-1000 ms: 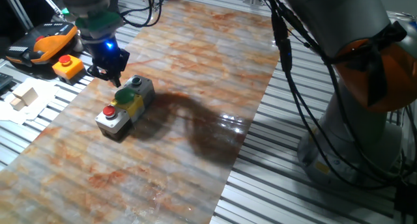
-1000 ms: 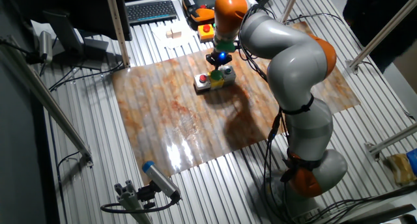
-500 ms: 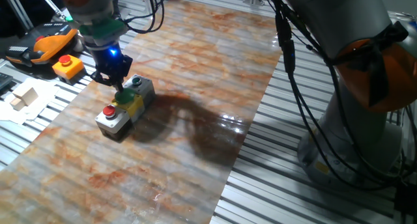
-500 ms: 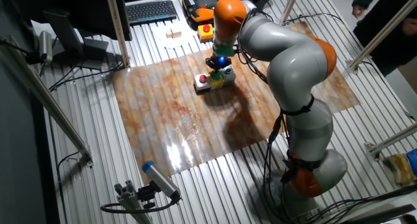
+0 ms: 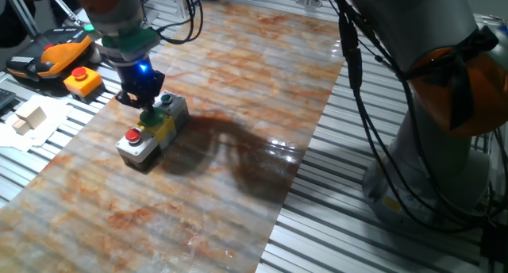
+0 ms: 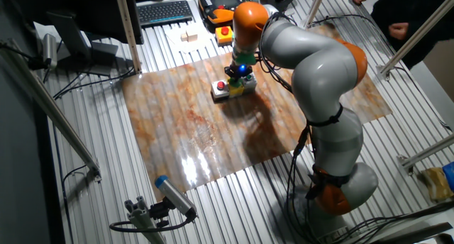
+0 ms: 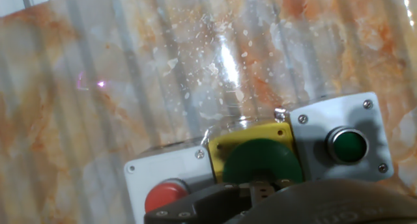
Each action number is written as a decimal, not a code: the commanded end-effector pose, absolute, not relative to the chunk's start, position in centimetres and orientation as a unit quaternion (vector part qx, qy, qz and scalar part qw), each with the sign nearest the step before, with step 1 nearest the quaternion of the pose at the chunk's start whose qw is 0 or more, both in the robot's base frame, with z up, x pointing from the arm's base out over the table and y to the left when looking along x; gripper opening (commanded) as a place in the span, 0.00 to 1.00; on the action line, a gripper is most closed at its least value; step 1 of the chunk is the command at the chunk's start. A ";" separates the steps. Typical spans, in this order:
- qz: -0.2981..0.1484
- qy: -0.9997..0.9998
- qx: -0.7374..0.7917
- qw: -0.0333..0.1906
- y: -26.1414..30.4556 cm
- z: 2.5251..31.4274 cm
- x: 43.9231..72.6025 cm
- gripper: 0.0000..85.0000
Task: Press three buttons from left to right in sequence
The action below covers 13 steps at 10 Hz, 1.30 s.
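Three button boxes stand in a row on the marbled mat: a grey box with a red button [image 5: 133, 136], a yellow box with a green dome [image 5: 161, 124], and a grey box with a dark-green button [image 5: 167, 99]. My gripper [image 5: 148, 110] stands over the yellow box with its fingertips together, down on the green dome. In the hand view the fingertips [image 7: 260, 189] touch the near edge of the green dome [image 7: 260, 160], with the red button [image 7: 165, 194] to its left and the dark-green button [image 7: 347, 144] to its right. The other fixed view shows the gripper [image 6: 240, 74] over the row [image 6: 234, 89].
A lone orange box with a red button [image 5: 82, 81] sits off the mat at the left, next to a black-and-orange pendant [image 5: 54, 55]. A small cardboard block [image 5: 28, 118] lies on the slats. Cables and the arm's base [image 5: 444, 154] stand at the right. A keyboard [image 6: 165, 11] lies behind the mat.
My gripper has moved down a little, onto the green dome of the yellow box. The boxes have not moved.
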<state>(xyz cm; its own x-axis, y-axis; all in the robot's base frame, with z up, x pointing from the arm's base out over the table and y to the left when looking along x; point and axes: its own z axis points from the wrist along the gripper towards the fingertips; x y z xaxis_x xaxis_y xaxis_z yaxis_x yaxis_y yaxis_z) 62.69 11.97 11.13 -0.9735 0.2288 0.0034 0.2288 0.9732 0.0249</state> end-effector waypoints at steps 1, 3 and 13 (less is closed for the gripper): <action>-0.014 -0.993 -0.115 -0.002 11.9 10.6 62.5 0.00; -0.020 -0.993 -0.115 -0.011 11.8 9.0 62.2 0.00; -0.045 -0.988 -0.149 0.012 12.7 16.9 62.1 0.00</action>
<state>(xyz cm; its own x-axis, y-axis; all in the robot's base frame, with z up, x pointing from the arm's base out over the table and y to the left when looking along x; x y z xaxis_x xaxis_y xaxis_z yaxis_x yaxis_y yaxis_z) 62.08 12.72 16.91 -0.9530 0.3010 0.0356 0.3031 0.9487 0.0898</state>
